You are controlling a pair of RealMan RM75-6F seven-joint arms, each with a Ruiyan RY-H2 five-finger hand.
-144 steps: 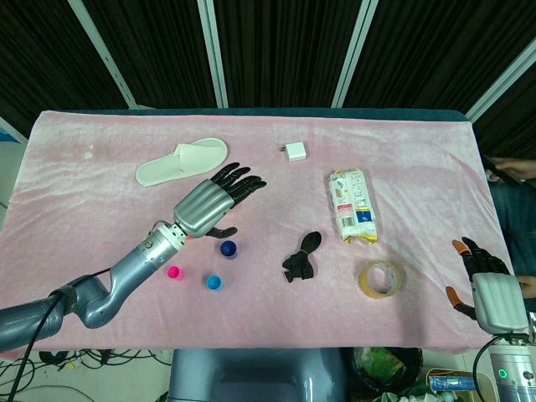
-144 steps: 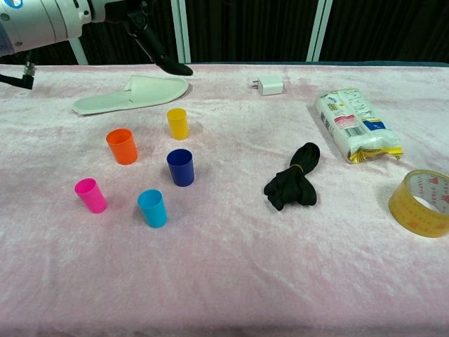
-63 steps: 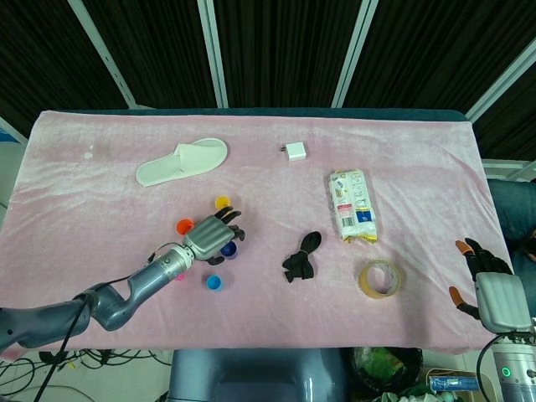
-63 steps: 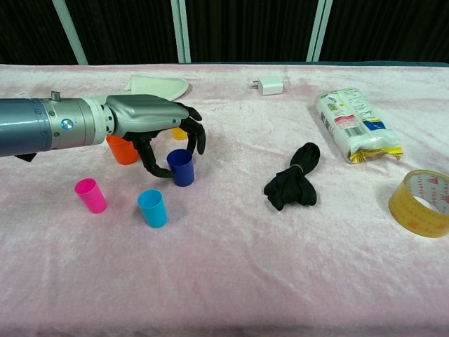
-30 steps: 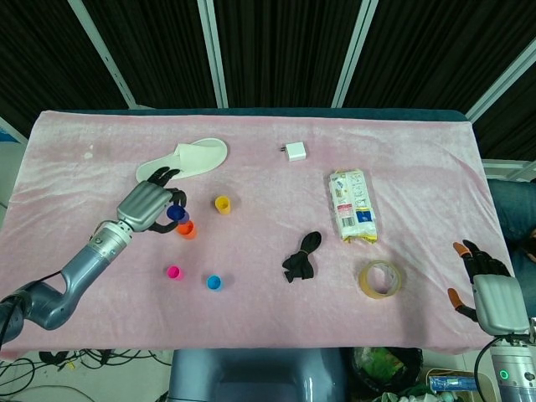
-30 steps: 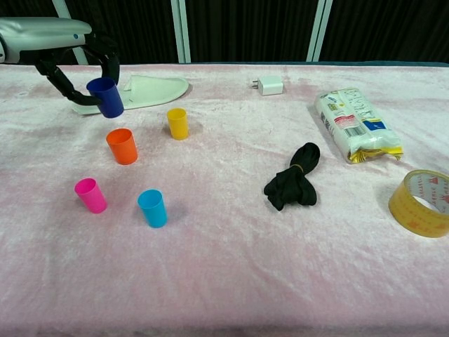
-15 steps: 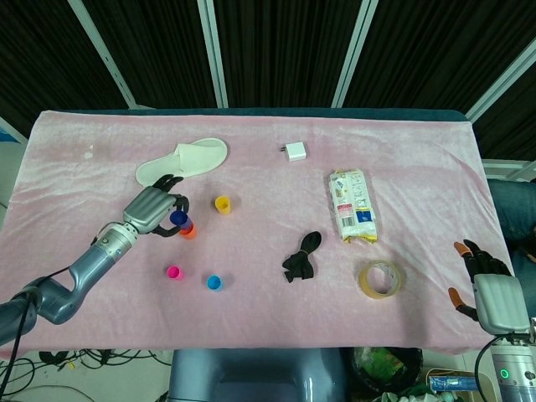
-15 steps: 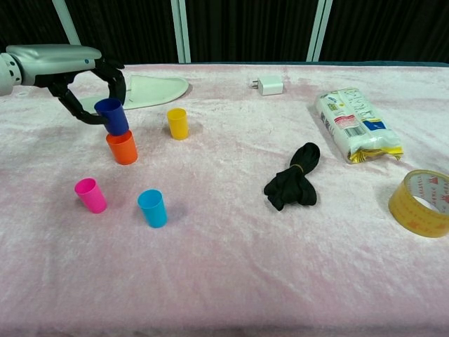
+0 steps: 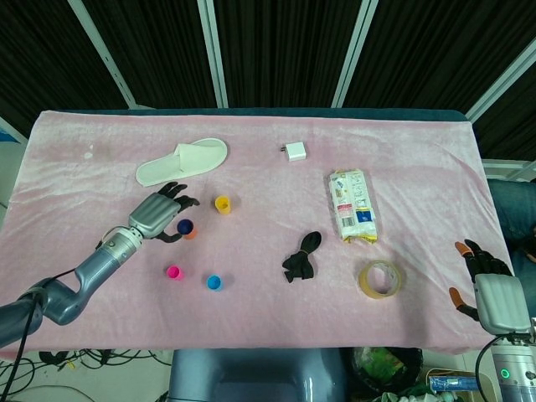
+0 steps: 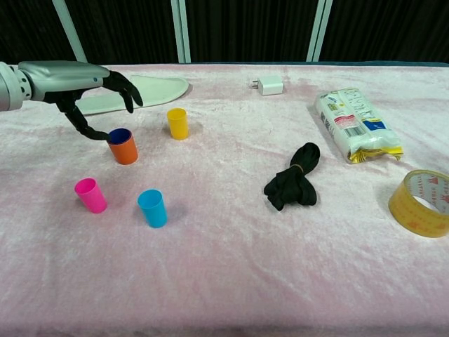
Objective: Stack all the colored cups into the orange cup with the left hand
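The blue cup (image 10: 120,134) sits nested in the orange cup (image 10: 124,150), only its dark rim showing above the orange wall. The left hand (image 10: 84,83) hovers just above and to the left of the pair, fingers spread and holding nothing, with one dark fingertip (image 10: 100,135) very near the orange rim. There lies the danger: a lift that drags sideways could catch that rim and tip the light stack over. Three cups wait on the pink cloth (image 10: 231,267): yellow cup (image 10: 177,123) just right of the stack, pink cup (image 10: 91,195) and cyan cup (image 10: 153,208) nearer the robot. Yellow looks the closest, but a reach across could brush the stack with the wrist. Pink and cyan stand close together, so wide fingers closing on one might knock the other. The slipper (image 10: 133,93) lies behind the hand, an easy snag. The right hand (image 9: 490,293) hovers above the table's near edge, fingers apart, empty.
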